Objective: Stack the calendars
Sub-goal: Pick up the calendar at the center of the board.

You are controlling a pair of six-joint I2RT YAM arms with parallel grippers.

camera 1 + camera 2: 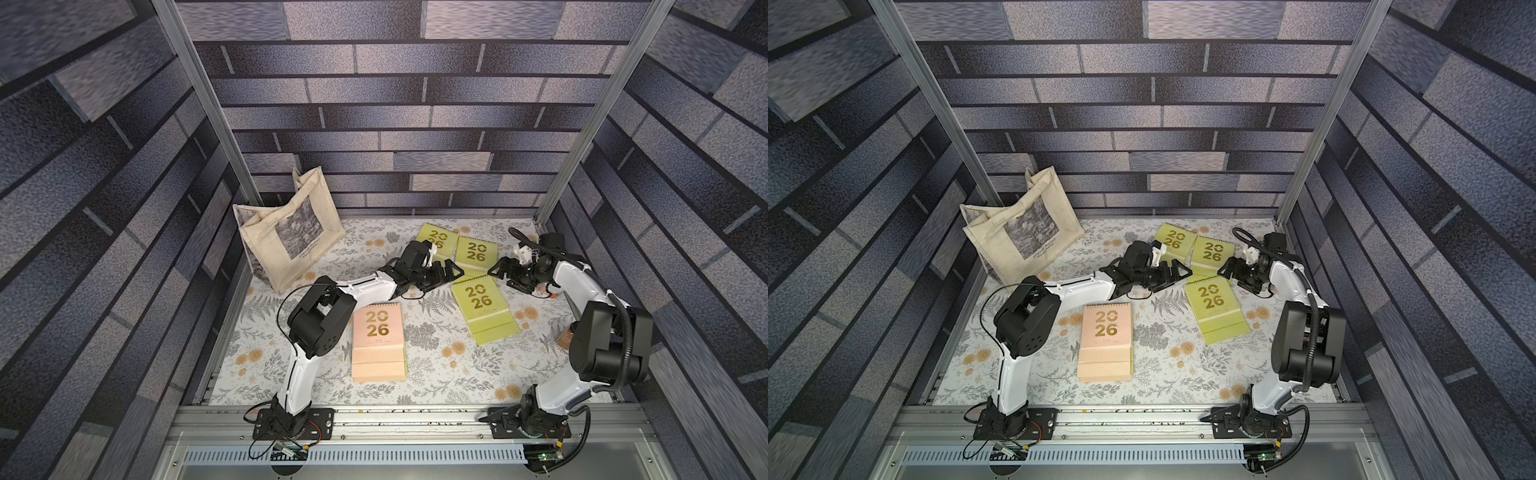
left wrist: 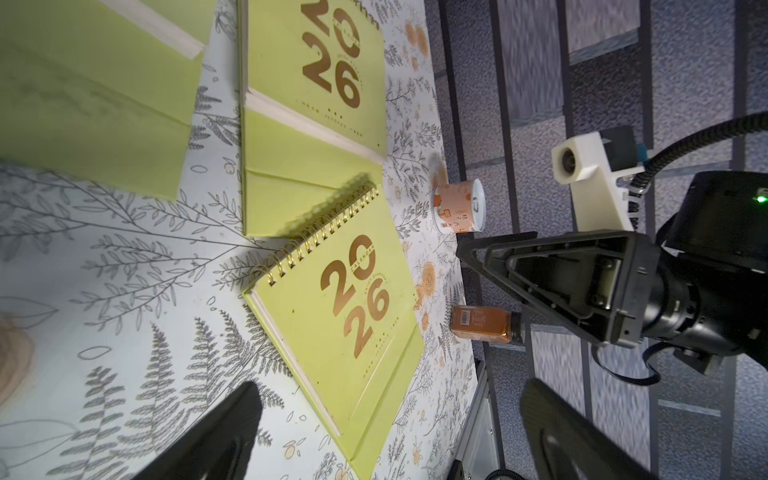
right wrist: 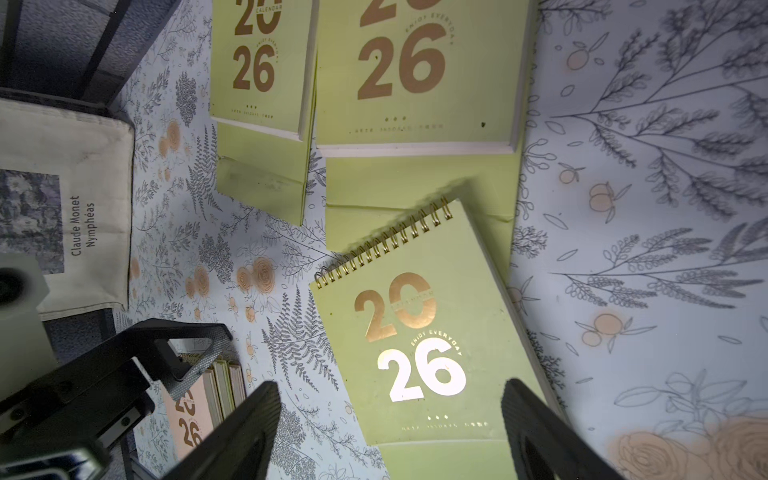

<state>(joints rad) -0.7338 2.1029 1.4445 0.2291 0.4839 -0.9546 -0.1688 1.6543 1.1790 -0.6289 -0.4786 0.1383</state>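
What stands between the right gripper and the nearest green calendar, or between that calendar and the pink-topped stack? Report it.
Nothing visible. The open right gripper hangs right beside the nearest green calendar, with only bare tablecloth between that calendar and the pink-topped stack. The open left gripper hovers beside the calendar's spiral edge, outside both paths.

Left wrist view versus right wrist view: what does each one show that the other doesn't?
Only the left wrist view: a small orange-labelled can and a brown jar at the table's edge by the wall. Only the right wrist view: the cream tote bag and a peach-pink calendar. Both: three lime-green calendars, one overlapping another's stand.
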